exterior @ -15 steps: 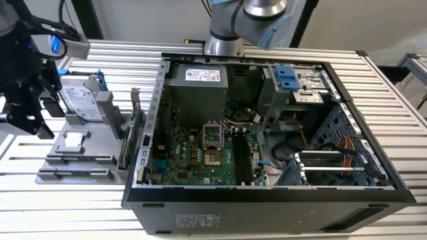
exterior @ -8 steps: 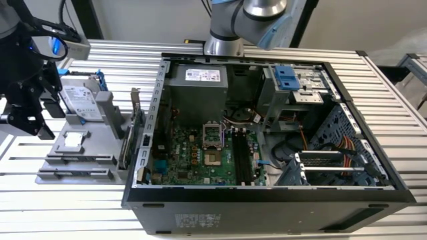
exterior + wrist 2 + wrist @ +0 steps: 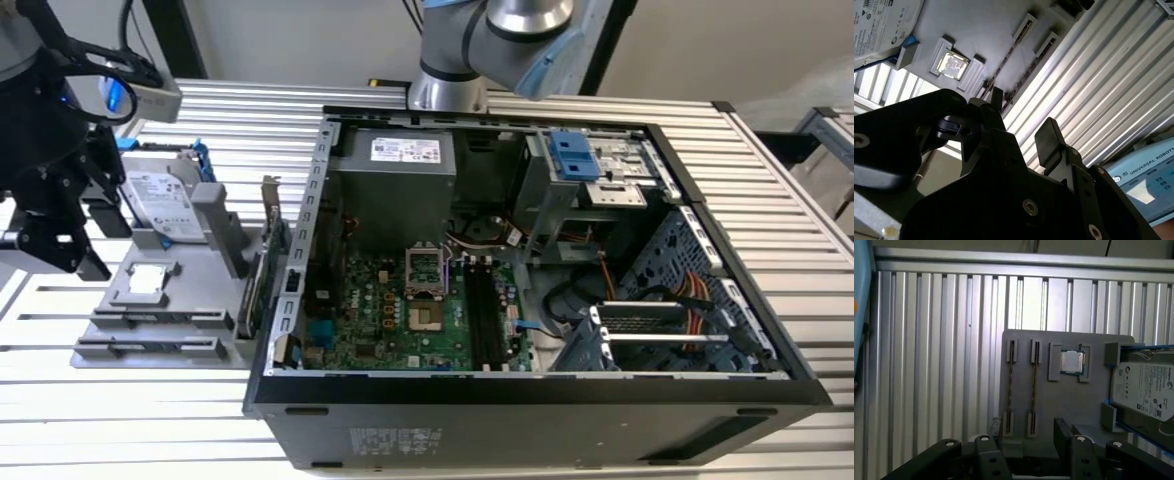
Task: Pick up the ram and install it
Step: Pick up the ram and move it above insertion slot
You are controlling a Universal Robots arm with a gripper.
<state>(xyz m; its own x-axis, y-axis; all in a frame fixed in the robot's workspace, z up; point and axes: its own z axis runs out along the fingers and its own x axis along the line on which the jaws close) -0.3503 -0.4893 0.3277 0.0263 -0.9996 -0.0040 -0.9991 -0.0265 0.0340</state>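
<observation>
**Gripper poised over the ram, pick not yet made**

The open computer case [image 3: 534,420] is seen well off to one side of the gripper [image 3: 60,250], toward the exterior view's right. Directly beneath the gripper a grey holder [image 3: 1069,405] is found, with a hard drive [image 3: 1144,390] carried at one end. The ram [image 3: 1034,387] is seated on edge in a holder slot, below the gripper and untouched, with a second stick just beside it. A processor chip [image 3: 1072,361] is set near them. The jaws are held apart, with nothing between them. The approach to the pick is judged to be in hand. A straight descent is called for, with the jaws squared across the thin stick.
</observation>
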